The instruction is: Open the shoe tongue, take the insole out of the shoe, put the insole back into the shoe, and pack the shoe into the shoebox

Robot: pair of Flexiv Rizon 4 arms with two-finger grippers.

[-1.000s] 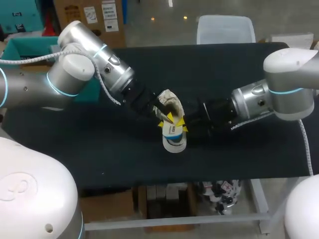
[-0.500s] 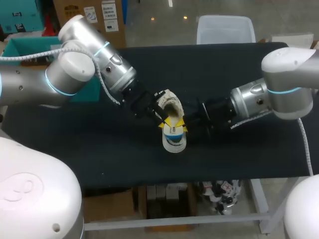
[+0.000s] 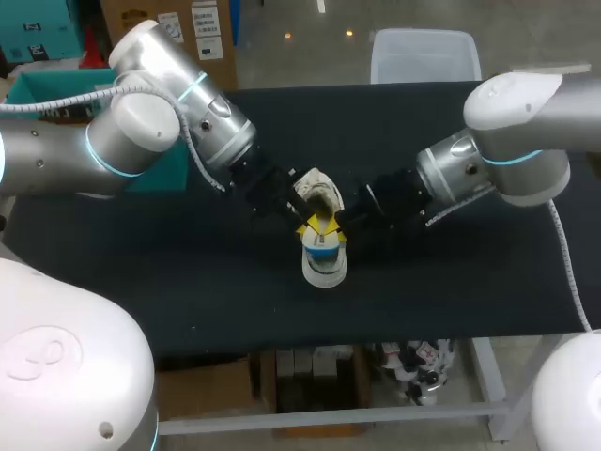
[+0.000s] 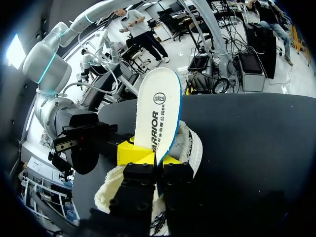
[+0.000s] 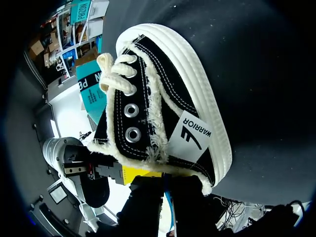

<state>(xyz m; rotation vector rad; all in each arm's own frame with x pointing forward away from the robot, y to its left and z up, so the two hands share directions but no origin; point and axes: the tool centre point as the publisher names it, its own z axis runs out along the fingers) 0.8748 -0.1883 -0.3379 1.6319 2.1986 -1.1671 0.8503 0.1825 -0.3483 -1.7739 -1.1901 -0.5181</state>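
Note:
A black canvas shoe (image 5: 163, 98) with a white sole and fleecy lining (image 3: 317, 188) stands on the black table, between my two grippers. My right gripper (image 5: 165, 180) is shut on the insole at the shoe's mouth and comes in from the right (image 3: 344, 224). The white insole (image 4: 158, 108) has a blue edge. It stands out of the shoe's opening and points toward the table's front (image 3: 325, 265). My left gripper (image 4: 148, 157) is shut on the insole's near end, and its yellow tips sit at the shoe's mouth (image 3: 308, 225).
A teal box (image 3: 161, 178) sits at the table's left, mostly hidden behind my left arm. The black table top (image 3: 451, 282) lies bare in front and to the right of the shoe.
My left gripper has shut on the insole. My right arm has swung a little left and back.

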